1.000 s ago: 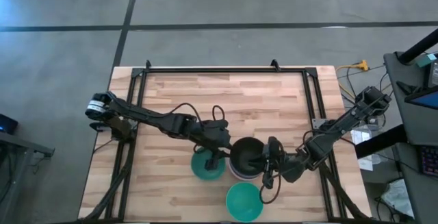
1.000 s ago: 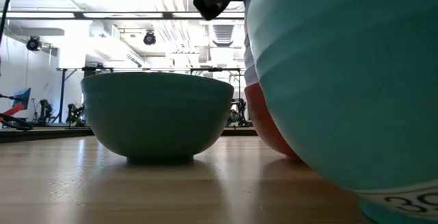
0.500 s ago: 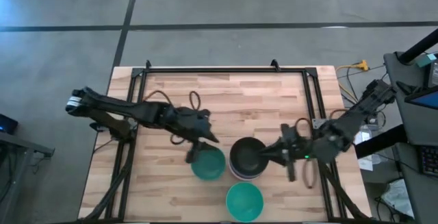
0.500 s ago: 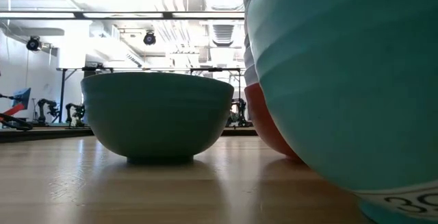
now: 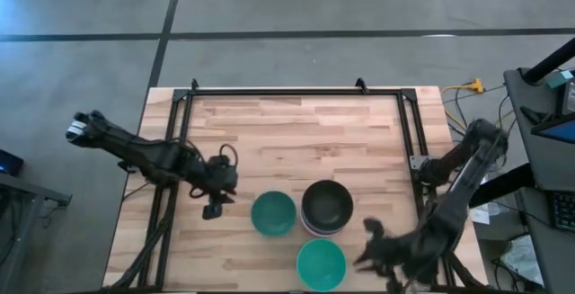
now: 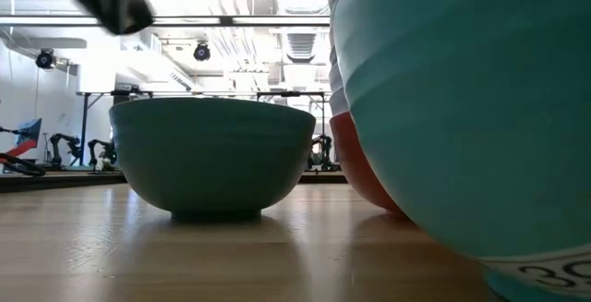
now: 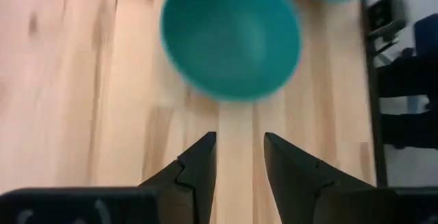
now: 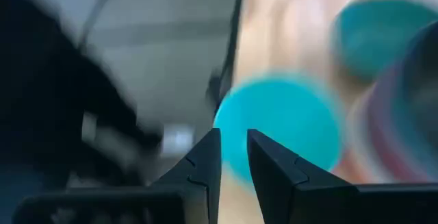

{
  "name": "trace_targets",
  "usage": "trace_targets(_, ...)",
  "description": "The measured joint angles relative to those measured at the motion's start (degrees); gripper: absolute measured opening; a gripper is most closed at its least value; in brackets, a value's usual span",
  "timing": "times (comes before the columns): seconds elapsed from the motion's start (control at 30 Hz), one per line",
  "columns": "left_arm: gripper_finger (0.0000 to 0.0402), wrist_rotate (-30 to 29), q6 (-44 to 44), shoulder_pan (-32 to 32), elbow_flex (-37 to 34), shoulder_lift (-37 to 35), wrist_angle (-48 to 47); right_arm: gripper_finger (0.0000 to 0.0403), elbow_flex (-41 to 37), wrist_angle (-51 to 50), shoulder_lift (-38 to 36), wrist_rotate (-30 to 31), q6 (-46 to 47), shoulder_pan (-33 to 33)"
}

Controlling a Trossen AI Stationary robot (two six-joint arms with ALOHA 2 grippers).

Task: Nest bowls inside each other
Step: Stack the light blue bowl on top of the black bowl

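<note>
Wooden planks are making up the counter (image 5: 305, 132), which is sitting on a grey floor in the high view. A dark teal bowl (image 5: 273, 214) is standing near the middle, and just beside it, on its right, a nested stack of bowls (image 5: 326, 208) with a black one on top is resting. A turquoise bowl (image 5: 321, 264) is lying at the near edge, close to both. The left hand (image 5: 212, 206) is hovering over the counter to the left of the dark teal bowl, apart from it. The right hand (image 5: 373, 251) is hanging at the near right, beside the turquoise bowl; it is blurred.

At counter height, the dark teal bowl (image 6: 212, 159) is sitting upright on the wood, the turquoise bowl (image 6: 471, 108) is filling the right side, and a red-pink bowl (image 6: 365, 177) of the stack is showing between them.

From the left wrist, the left hand (image 7: 239, 157) is showing its fingers slightly spread and holding nothing, with the dark teal bowl (image 7: 230, 39) ahead.

From the right wrist, the right hand (image 8: 233, 154) is showing fingers nearly pressed together, empty, with the turquoise bowl (image 8: 280, 131) beyond.
</note>
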Motion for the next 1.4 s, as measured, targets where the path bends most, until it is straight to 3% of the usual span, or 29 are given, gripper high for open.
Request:
trace_targets(0.13,0.0107,-1.09,-6.51,-3.90,-7.12,-3.56,2.60,0.0068,5.73,-6.81,9.63,-11.62,-1.65,0.80)
trace_targets(0.23,0.0107,-1.29,-9.84,-6.04,-11.31,-5.54,5.44,0.0068,9.14,-6.62,15.03,-15.82,-5.39,1.06)
trace_targets(0.4,0.0107,-1.63,-13.18,-7.53,-15.63,-7.53,9.31,0.0086,15.10,-6.11,22.10,-16.06,-9.40,0.97)
trace_targets(0.77,0.0107,-1.63,-9.76,-7.69,-16.24,-7.40,10.61,0.0182,20.87,-9.43,29.51,-14.19,-14.38,-0.37)
trace_targets(0.93,0.0107,-1.63,-8.31,-7.69,-16.30,-7.35,10.66,0.0185,24.04,-15.54,30.90,-12.89,-13.60,-2.39)
trace_targets(1.4,0.0107,-0.59,-8.55,-7.79,-18.36,-7.35,13.86,0.0169,22.98,-15.85,30.75,-16.36,-21.74,-5.29)
